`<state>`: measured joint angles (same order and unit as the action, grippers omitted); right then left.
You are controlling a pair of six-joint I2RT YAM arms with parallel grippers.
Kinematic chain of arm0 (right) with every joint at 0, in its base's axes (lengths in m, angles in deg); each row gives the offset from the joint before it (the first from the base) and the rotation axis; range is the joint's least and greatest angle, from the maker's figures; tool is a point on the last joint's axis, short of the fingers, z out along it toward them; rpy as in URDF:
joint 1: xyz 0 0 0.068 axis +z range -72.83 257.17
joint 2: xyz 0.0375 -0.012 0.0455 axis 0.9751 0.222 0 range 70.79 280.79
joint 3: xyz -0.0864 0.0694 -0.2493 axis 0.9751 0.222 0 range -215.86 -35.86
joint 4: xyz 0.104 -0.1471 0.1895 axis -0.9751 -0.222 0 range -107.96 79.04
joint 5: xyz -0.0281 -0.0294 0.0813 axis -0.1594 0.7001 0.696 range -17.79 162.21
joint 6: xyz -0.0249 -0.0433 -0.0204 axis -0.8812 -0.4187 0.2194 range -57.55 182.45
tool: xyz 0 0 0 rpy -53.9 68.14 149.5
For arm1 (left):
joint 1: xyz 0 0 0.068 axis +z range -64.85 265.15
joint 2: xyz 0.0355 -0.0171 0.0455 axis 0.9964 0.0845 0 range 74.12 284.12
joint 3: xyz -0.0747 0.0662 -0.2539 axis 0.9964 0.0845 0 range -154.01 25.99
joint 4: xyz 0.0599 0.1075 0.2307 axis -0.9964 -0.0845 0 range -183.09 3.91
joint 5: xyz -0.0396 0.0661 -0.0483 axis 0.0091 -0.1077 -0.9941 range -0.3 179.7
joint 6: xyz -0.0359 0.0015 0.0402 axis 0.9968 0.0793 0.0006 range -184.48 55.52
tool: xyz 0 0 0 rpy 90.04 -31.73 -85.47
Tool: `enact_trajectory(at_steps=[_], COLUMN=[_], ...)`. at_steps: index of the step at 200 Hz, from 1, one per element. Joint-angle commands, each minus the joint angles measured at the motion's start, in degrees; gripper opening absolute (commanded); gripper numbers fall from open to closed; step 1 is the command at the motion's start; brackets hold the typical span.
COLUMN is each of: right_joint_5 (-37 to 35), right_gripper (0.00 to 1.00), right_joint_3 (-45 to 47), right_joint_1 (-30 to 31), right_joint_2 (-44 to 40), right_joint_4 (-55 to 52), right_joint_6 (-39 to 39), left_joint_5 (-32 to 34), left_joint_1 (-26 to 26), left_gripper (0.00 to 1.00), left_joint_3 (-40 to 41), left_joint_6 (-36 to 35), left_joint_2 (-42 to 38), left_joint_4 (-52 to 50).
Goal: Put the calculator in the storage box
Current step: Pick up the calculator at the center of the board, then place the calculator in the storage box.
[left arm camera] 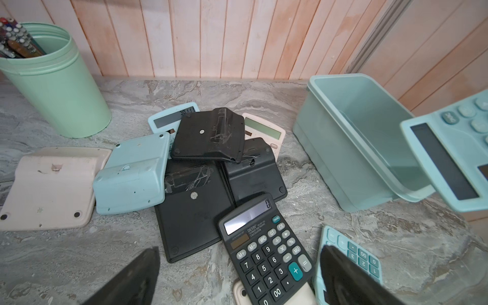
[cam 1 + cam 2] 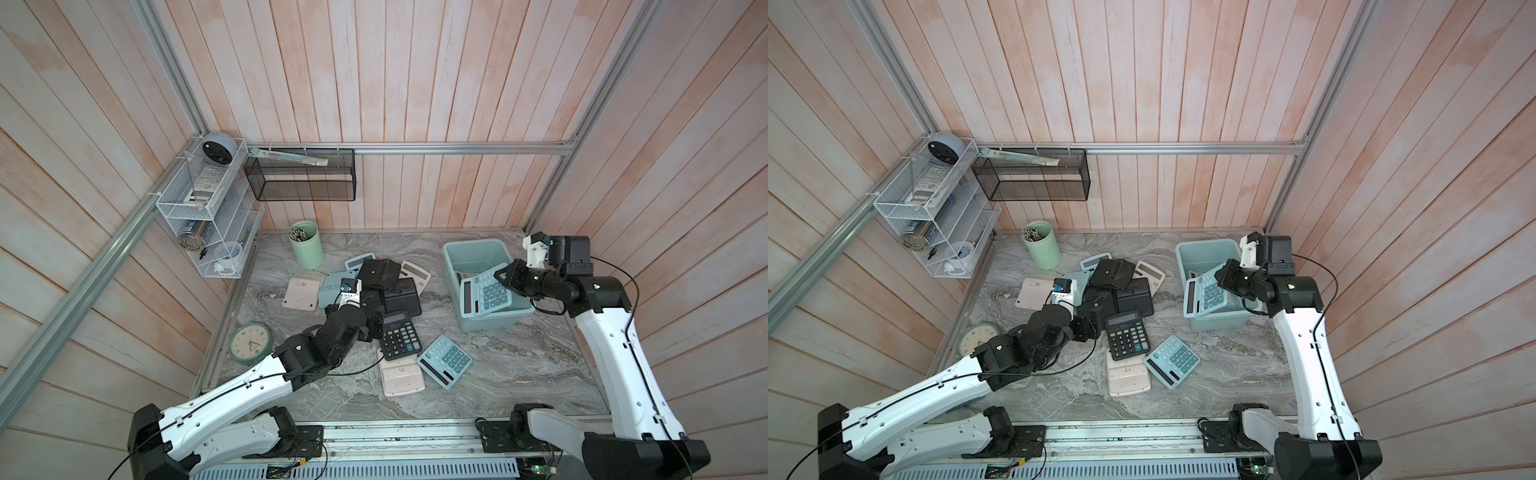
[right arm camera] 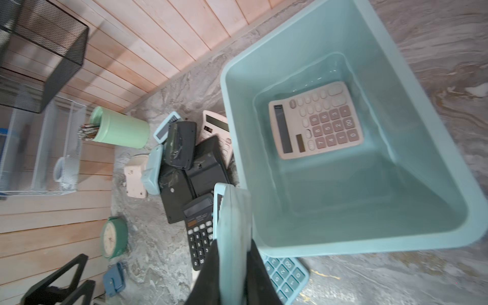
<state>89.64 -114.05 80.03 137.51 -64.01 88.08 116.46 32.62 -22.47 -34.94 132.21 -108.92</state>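
Teal calculator over storage box

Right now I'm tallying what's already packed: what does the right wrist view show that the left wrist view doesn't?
Only the right wrist view: a pale pink calculator lying face up on the floor of the light teal plastic storage box, and a round green clock. Only the left wrist view: the key face of the light blue calculator held by the right hand, seen edge-on from the right wrist. Both: the box, the mint-green cylindrical cup and the pile of calculators.
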Motion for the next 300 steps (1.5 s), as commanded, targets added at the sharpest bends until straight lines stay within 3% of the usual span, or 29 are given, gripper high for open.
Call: enact_trajectory(at_steps=[1,46,68,116,174,219,300], right_joint_5=[-7.4,-11.8,-12.0,-7.9,-10.7,-11.3,-5.3], right_gripper=[0.00,0.00,0.00,0.00,0.00,0.00,0.00], right_joint_3=[-2.6,-3.5,-3.5,-2.8,-3.4,-8.3,-6.2], right_joint_1=[-0.3,-0.3,-0.2,2.1,4.2,1.5,0.4], right_joint_2=[0.9,4.9,7.4,13.2,14.7,13.3,21.5], right_joint_4=[-3.3,-4.4,-4.9,-6.5,-3.7,-2.5,-2.8], right_joint_6=[-5.3,-7.1,-7.6,-8.5,-5.7,-5.3,-9.5], left_joint_5=[-3.0,-7.5,-6.5,-8.1,-9.6,-9.8,-9.8], left_joint_1=[2.3,7.1,8.2,11.3,11.7,11.8,12.5], left_gripper=[1.00,1.00,1.00,1.00,1.00,1.00,1.00], left_joint_3=[1.7,5.3,6.5,7.7,7.8,7.2,6.4], left_joint_6=[3.6,5.6,6.0,5.8,6.3,6.1,6.3], left_joint_2=[-0.4,-3.5,-5.1,-4.8,-2.3,-1.4,-1.1], left_joint_4=[-1.5,-1.3,-2.7,-2.3,-0.5,0.1,-1.2])
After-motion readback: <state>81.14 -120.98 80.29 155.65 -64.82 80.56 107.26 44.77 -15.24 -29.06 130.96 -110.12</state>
